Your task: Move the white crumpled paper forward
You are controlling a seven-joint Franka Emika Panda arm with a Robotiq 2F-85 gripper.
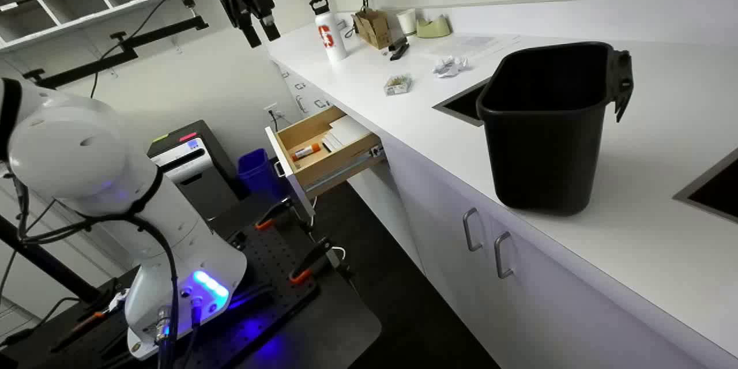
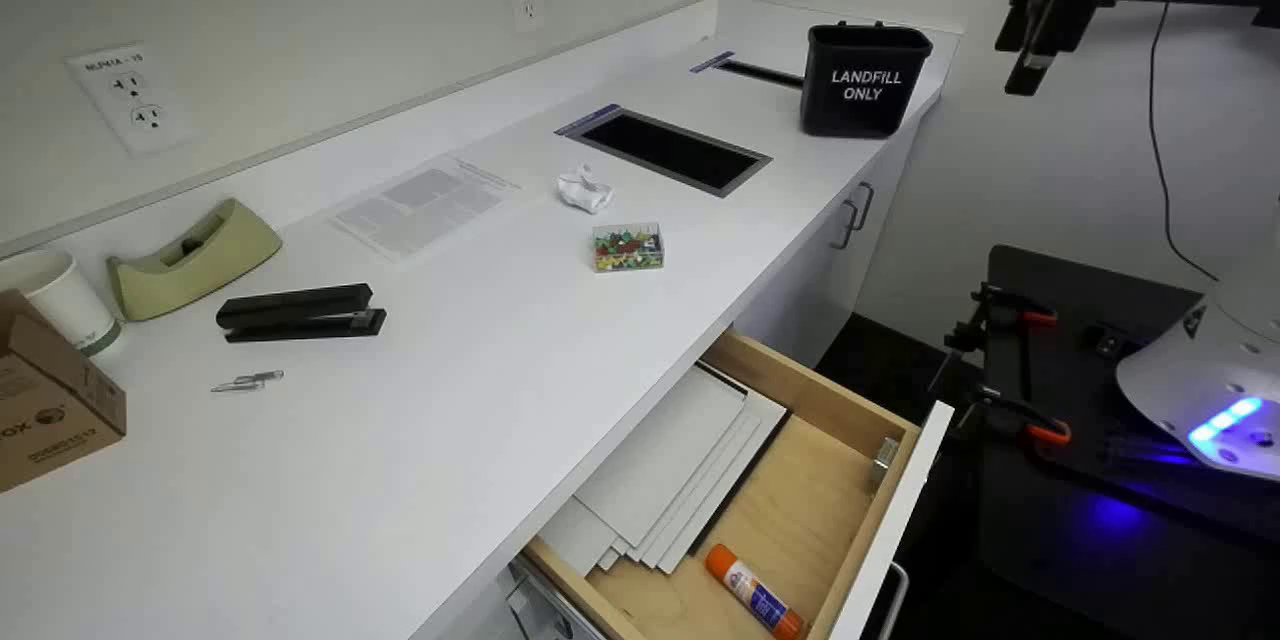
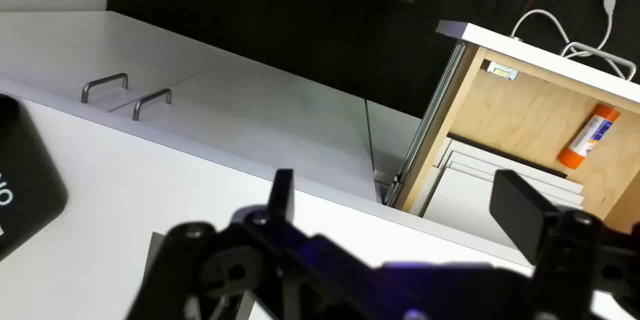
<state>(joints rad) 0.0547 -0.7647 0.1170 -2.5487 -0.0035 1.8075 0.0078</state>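
Seen in an exterior view, the white crumpled paper (image 1: pixel 450 67) on the tabletop (image 1: pixel 646 184) lies around three o'clock from the pincer (image 1: pixel 263 37), which hangs spread and empty.

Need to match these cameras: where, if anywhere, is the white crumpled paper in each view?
In an exterior view: white crumpled paper in the upper half, right of centre.
In an exterior view: white crumpled paper a little above and left of centre.
Wrist view: not in the picture.
Shared landmark: the open drawer, in all three views.
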